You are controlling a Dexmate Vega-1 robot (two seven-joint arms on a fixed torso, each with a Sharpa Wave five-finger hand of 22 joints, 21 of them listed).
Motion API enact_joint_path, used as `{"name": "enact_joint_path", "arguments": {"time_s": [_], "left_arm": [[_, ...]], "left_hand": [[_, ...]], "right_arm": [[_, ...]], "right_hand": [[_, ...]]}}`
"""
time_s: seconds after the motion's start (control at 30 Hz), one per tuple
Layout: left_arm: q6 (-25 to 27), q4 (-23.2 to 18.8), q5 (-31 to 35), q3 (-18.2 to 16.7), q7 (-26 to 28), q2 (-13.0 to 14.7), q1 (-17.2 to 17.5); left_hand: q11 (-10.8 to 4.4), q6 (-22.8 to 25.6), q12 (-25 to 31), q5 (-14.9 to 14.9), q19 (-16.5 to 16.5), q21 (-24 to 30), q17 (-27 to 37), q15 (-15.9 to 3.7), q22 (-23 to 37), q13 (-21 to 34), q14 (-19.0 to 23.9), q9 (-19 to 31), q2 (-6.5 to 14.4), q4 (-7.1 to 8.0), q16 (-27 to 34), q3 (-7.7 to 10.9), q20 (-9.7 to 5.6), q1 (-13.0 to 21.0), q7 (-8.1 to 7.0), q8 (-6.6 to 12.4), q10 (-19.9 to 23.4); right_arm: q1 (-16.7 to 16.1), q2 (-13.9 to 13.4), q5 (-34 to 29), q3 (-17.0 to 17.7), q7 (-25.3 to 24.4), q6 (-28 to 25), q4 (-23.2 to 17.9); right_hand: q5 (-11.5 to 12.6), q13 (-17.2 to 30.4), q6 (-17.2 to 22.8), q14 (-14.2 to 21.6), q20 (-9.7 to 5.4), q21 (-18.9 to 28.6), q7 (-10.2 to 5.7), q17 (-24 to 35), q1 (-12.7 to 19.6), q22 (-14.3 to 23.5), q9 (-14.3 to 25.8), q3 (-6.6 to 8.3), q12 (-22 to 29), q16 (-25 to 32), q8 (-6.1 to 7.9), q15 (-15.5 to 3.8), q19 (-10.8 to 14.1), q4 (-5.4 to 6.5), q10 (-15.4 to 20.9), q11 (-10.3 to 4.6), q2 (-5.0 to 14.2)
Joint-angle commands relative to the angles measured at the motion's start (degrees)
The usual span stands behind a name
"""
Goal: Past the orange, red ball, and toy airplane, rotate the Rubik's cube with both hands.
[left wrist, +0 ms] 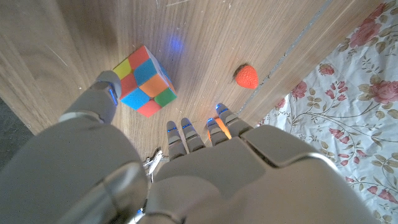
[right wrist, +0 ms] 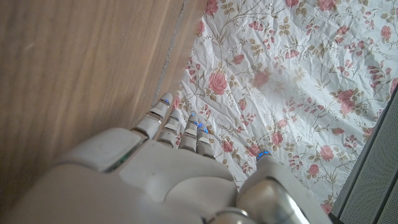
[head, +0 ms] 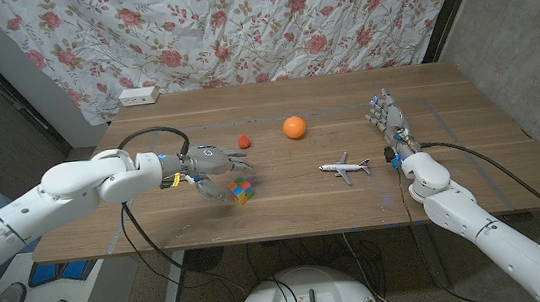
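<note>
The left robot hand [head: 209, 167] is spreading open over the Rubik's cube [head: 241, 190] — light, rigid, slick-faced; best gripped on opposite faces. The right robot hand [head: 389, 121] is waiting open, empty.

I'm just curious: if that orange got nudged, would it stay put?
Probably not. The orange looks round and sits on bare, flat table with nothing touching it, so it would likely roll. Its skin looks smooth, so it might slip in a loose grip.
</note>
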Motion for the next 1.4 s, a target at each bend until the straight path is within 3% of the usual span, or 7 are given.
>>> {"name": "enact_joint_path", "arguments": {"time_s": [0.03, 0.67, 0.83, 1.4], "left_arm": [[0.81, 0.6, 2.26, 1.13, 1.73, -1.14, 0.04], [0.52, 1.33, 3.41, 2.16, 4.16, -2.11, -0.78], [0.54, 1.42, 3.22, 2.38, 4.0, -2.3, -0.94], [1.4, 0.7, 3.0, 2.56, 4.15, -2.51, -0.24]], "left_hand": [[-0.26, 0.76, 0.74, 0.42, 0.39, 0.43, 0.28, -3.65, 0.16, 0.09, 0.8, 0.19, -0.03, 0.15, 0.42, -0.44, -1.68, 0.84, -0.11, 0.44, 1.3], [-0.5, 8.44, 2.36, 0.45, 1.84, 0.84, 0.35, -4.84, 0.23, 0.68, 7.56, 0.65, -0.02, 0.19, 1.24, -3.44, -0.7, 6.36, 0.68, 3.92, 10.64], [-0.63, 9.77, 2.9, 0.31, 2.6, 0.86, 0.41, -5.71, 0.25, 0.95, 10.93, 0.77, -0.06, 0.24, 1.67, -4.7, -0.53, 8.24, 0.57, 4.63, 14.15], [-0.9, 14.87, 3.53, 0.08, 4.16, 0.94, 0.56, -7.01, 0.29, 1.49, 15.93, 1.04, 0.51, 0.58, 1.96, -7.55, 0.17, 11.55, 0.25, 7.16, 20.53]], "right_arm": [[0.44, 0.02, 0.22, -0.11, 0.33, -0.19, 0.5], [0.56, 0.01, 0.67, -0.19, 0.92, -0.14, 0.94], [0.5, 0.01, 0.73, -0.16, 1.0, 0.04, 1.02], [-0.04, -0.3, 1.16, 0.18, 1.29, 0.33, 0.86]], "right_hand": [[-0.37, 0.21, 0.13, 0.02, -0.35, 0.36, 0.17, 0.27, -0.51, 0.27, 0.21, 0.3, -0.08, -0.18, -0.03, 0.22, 0.39, -0.11, 0.11, -0.18, 0.19], [-0.42, 0.21, 0.15, 0.09, -0.34, 0.36, -0.1, 0.28, -0.51, 0.27, 0.21, 0.56, -0.06, -0.14, -0.01, 0.14, 0.39, -0.19, 0.13, -0.24, 0.24], [-0.43, 0.21, 0.19, 0.09, -0.33, 0.37, -0.16, 0.28, -0.52, 0.27, 0.21, 0.64, -0.06, -0.14, 0.0, 0.13, 0.4, -0.21, 0.11, -0.19, 0.26], [-0.46, 0.21, 0.35, 0.01, -0.01, 0.37, -0.38, 0.29, -0.5, 0.28, 0.22, 0.87, -0.04, -0.17, 0.05, 0.17, 0.38, -0.27, 0.13, -0.2, 0.33]]}}
